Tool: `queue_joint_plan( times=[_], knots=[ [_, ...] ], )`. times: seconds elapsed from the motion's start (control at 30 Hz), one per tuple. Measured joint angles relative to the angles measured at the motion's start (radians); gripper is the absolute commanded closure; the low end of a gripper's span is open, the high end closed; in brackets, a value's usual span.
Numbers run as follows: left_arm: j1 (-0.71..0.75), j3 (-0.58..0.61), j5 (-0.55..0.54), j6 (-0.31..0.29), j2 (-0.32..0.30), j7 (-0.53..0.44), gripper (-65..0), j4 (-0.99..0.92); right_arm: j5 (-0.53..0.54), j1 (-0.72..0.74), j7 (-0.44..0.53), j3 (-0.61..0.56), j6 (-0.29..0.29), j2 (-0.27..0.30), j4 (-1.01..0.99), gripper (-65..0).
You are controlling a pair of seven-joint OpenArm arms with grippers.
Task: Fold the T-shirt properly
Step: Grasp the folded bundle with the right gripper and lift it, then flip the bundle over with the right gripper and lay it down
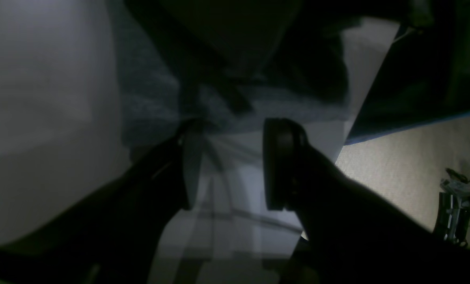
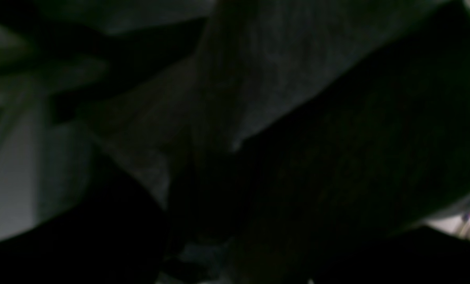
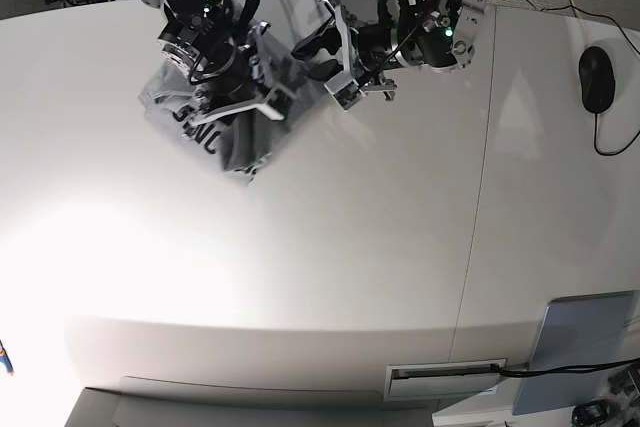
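Your heather-grey cotton T-shirt with black lettering [image 3: 205, 127] lay bunched on the white desk [image 3: 350, 227]. Your left pincer [image 1: 229, 169] stood part open just above the cloth. Your right pincer [image 3: 262, 97] sat over the shirt; its state could not be told.

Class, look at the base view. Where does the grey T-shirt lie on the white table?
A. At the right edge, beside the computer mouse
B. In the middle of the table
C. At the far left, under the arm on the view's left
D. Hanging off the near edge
C: the T-shirt lies bunched at the table's far left, with the right gripper over it, and the mouse sits far off at the right.
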Motion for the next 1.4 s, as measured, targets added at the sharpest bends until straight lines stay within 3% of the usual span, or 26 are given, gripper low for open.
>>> queue_joint_plan(
  times=[0.2,0.37,0.57,0.63,0.7,0.73,0.77,0.8,0.83,0.87,0.93,1.0,1.03,1.13,1.23,1.3,1.4],
  knots=[
    [0.000,-0.001,0.000,0.000,0.000,0.001,-26.4,0.000,0.007,0.000,-0.002,0.035,-0.049,-0.003,0.098,-21.9],
    [0.001,-0.050,0.000,0.000,0.001,0.001,-26.4,0.000,0.138,-0.040,-0.002,0.129,-0.062,-0.003,0.187,-21.9],
    [0.000,-0.153,-0.083,-0.004,0.000,0.020,-26.4,0.000,0.312,-0.094,-0.074,0.236,-0.004,-0.002,0.193,-22.0],
    [0.000,-0.170,-0.090,-0.008,0.001,0.024,-26.4,0.000,0.324,-0.107,-0.072,0.280,-0.008,-0.005,0.193,-22.0],
    [0.003,-0.179,-0.089,-0.023,0.000,0.031,-26.4,0.000,0.408,-0.102,-0.072,0.313,-0.016,-0.005,0.193,-22.0],
    [0.003,-0.179,-0.090,-0.027,0.000,0.031,-26.4,0.000,0.411,-0.102,-0.071,0.311,0.035,0.010,0.193,-22.0],
    [0.003,-0.177,-0.090,-0.027,0.000,0.031,-26.4,0.000,0.414,-0.108,-0.073,0.305,0.049,0.026,0.193,-22.0],
    [0.003,-0.175,-0.090,-0.029,0.001,0.031,-26.4,0.000,0.401,-0.114,-0.071,0.309,0.035,0.031,0.193,-22.0],
    [0.003,-0.175,-0.090,-0.030,0.001,0.035,-26.4,0.000,0.397,-0.119,-0.063,0.330,-0.034,0.026,0.193,-22.0],
    [0.005,-0.175,-0.090,-0.030,0.000,0.035,-26.4,0.000,0.409,-0.114,-0.056,0.354,-0.043,0.016,0.193,-22.0],
    [0.005,-0.175,-0.090,-0.030,0.001,0.039,-26.4,0.000,0.440,-0.097,-0.069,0.357,0.049,0.016,0.194,-22.0],
    [0.005,-0.175,-0.101,-0.030,0.002,0.038,-26.4,0.000,0.463,-0.108,-0.049,0.354,0.032,0.005,0.196,-22.0],
    [0.003,-0.175,-0.106,-0.030,0.001,0.038,-26.4,0.000,0.470,-0.114,-0.036,0.354,-0.008,0.002,0.195,-22.0],
    [0.003,-0.176,-0.105,-0.029,0.000,0.042,-26.4,0.000,0.457,-0.102,-0.061,0.334,0.050,0.018,0.194,-22.0],
    [0.003,-0.176,-0.105,-0.030,0.001,0.042,-26.4,0.000,0.452,-0.106,-0.077,0.349,0.015,0.021,0.227,-22.0],
    [0.005,-0.176,-0.105,-0.030,0.000,0.042,-26.4,0.000,0.478,-0.102,-0.020,0.359,0.015,0.019,0.250,-22.0],
    [0.003,-0.176,-0.105,-0.030,0.000,0.042,-26.4,0.000,0.484,-0.095,-0.018,0.358,0.020,0.010,0.251,-22.0]
  ],
)
